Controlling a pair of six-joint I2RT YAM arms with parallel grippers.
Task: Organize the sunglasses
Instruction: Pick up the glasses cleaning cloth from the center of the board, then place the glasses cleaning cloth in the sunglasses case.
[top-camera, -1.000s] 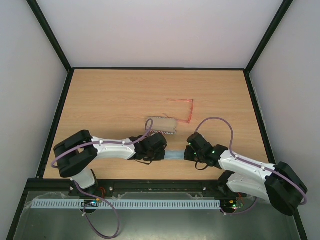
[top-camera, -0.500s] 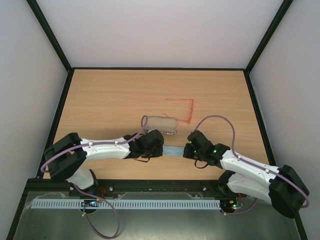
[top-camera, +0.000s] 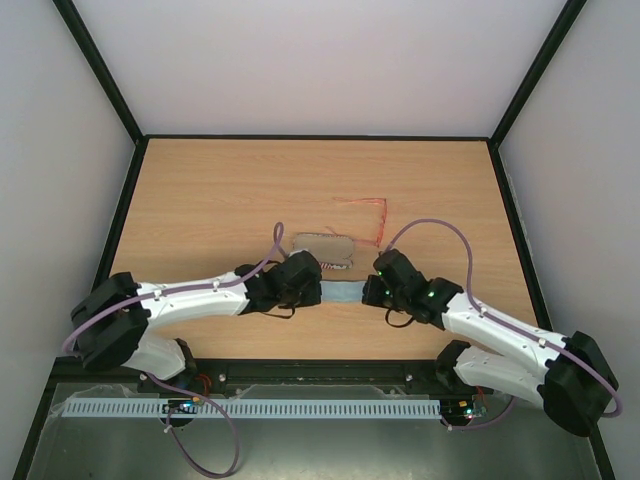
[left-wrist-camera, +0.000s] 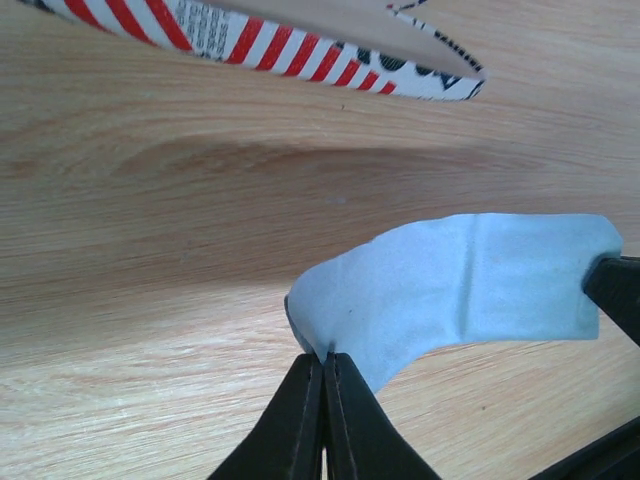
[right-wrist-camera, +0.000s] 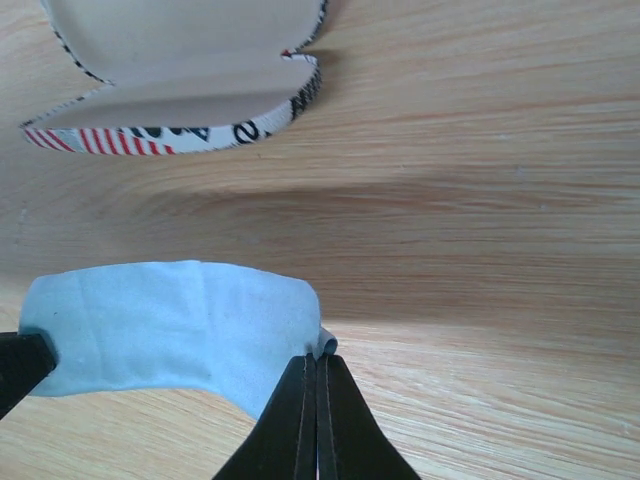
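Open desk (top-camera: 200, 190) on the far, left and right sides. In the middle, a blue cloth (top-camera: 341, 293) stretched between left pincer (top-camera: 319, 293) and right pincer (top-camera: 367, 292) blocks passage. A striped case (top-camera: 323, 249) sits just beyond, with red sunglasses (top-camera: 381, 220) at its far right.

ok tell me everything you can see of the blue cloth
The blue cloth is thin, light blue fabric with faint fold creases. It bows in a curve, apparently clear of the wooden table: the left gripper pinches one end, the right gripper the other. The flag-patterned case lies just beyond, not touching.
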